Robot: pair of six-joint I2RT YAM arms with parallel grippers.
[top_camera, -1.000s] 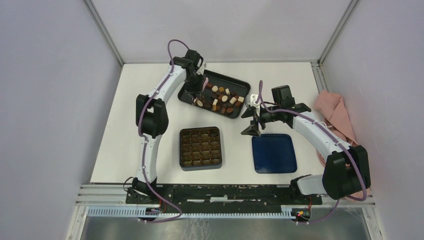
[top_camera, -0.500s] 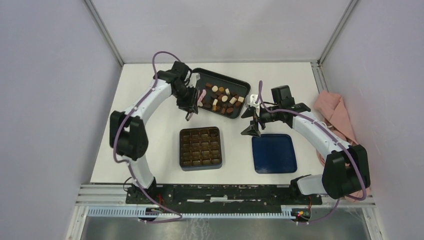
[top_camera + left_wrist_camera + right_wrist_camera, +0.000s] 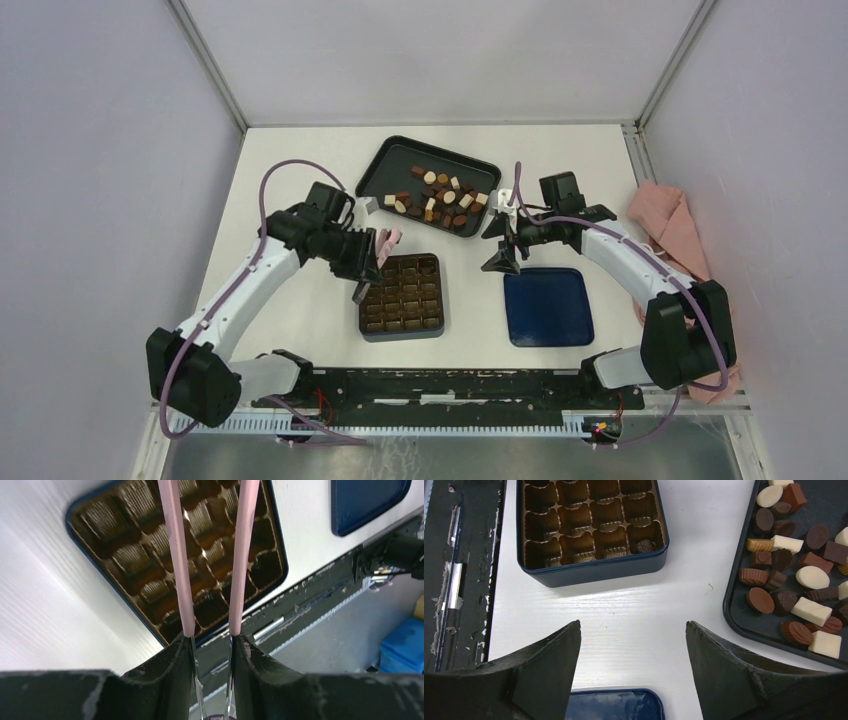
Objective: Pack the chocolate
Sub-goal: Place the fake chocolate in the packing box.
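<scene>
Several chocolate pieces (image 3: 437, 195), dark, mid brown and cream, lie on a black tray (image 3: 385, 167) at the back. In the right wrist view the chocolate pieces (image 3: 794, 580) fill the right side. My left gripper (image 3: 368, 262) is shut on pink tweezers (image 3: 386, 243) at the far left corner of the dark compartment box (image 3: 400, 293). In the left wrist view the tweezers (image 3: 176, 555) stretch over the box (image 3: 150, 575) from my left gripper (image 3: 212, 637); their tips are out of frame. One dark piece (image 3: 643, 546) sits in a corner cell of the box (image 3: 589, 575). My right gripper (image 3: 634, 625) stands open above bare table, nothing between its fingers.
A dark blue lid (image 3: 546, 306) lies right of the box, just under my right gripper (image 3: 500, 252). A pink cloth (image 3: 675, 232) is bunched at the table's right edge. The black mounting rail (image 3: 440, 385) runs along the near edge.
My left arm has swung from the tray's left end toward me, carrying the tweezers to the box's far left corner. The right arm has stayed put.
</scene>
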